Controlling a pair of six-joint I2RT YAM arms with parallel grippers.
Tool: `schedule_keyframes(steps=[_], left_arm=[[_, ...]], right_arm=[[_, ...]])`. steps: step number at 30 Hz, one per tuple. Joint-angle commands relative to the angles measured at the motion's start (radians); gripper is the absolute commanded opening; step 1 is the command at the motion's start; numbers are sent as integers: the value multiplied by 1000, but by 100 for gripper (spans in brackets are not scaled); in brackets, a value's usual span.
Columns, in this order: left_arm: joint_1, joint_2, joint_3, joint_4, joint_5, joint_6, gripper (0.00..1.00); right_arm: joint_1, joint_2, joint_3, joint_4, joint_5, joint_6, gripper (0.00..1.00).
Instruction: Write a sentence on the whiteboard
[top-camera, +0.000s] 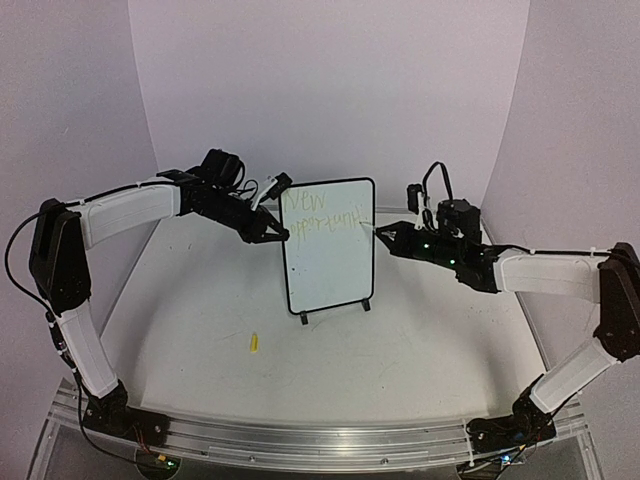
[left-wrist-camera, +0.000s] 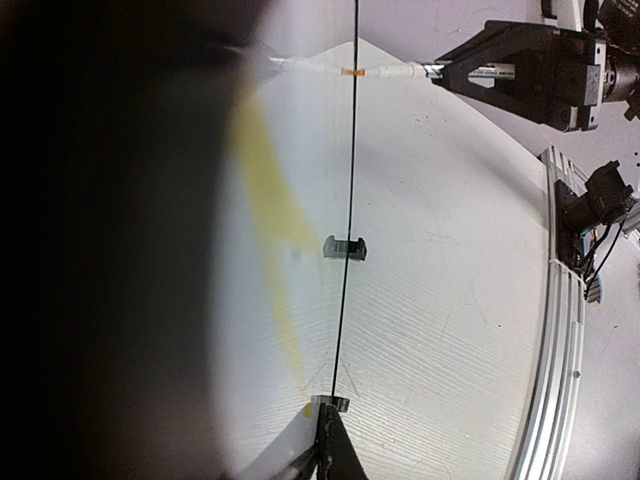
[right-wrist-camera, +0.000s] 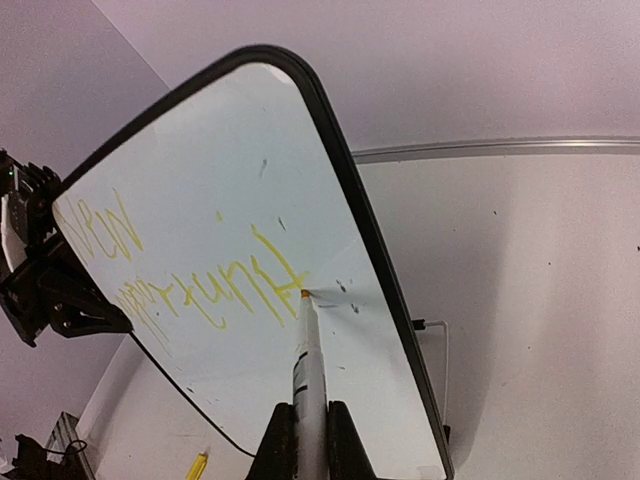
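A small white rectangular whiteboard (top-camera: 330, 275) with a thin black frame and rounded corners stands upright on two small black feet (top-camera: 303, 319) near the middle of the pale surface (top-camera: 430, 345), between the two arms. The left gripper (top-camera: 280, 236) sits at the board's left edge, about a third of the way down. Its jaws are closed narrowly on the frame, and in the left wrist view the black edge of the board runs straight down into the fingers. The right gripper (top-camera: 384, 234) reaches in from the right side, clamped tightly around a slim white marker (right-wrist-camera: 310, 375). In the right wrist view the marker's barrel stands up between the two fingers and its tip touches the white face of the board. The sentence (right-wrist-camera: 205, 290) is in thin yellow-green handwriting across the upper part of the board. The top line reads "NEW", and a longer second line below it is too faint to read in full. The marker tip rests at the right end of that second line, close to the board's right frame. The lower half of the board is blank. A small yellow cap (top-camera: 254, 342) lies on the surface in front of the board and to its left, well apart from both grippers.
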Motion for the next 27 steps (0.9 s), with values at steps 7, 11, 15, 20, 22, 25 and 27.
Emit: schedule_keyframes(steps=[7,11,15,20,22,25,27], left_arm=[[-6,-2,-13,-70,-92,57,0],[-6,-3,-13,-71,-94,58,0],[-6,-6,-13,-71,-94,58,0],[-5,-6,-13,-70,-95,58,0],[-5,-7,-14,-71,-98,57,0],[-6,-8,-15,-71,-98,58,0],[-5,-9,-14,-71,-98,58,0]], right_arm=[[-2,-12,-29,-3,65,12,0],[-2,-19,-9,-13,80,1,0],[-2,-42,-3,-20,93,-4,0],[-2,-100,-22,-2,49,-19,0],[-2,-134,-39,12,26,-23,0],[-2,-185,-62,14,18,-21,0],[-2,-216,-73,10,19,-19,0]])
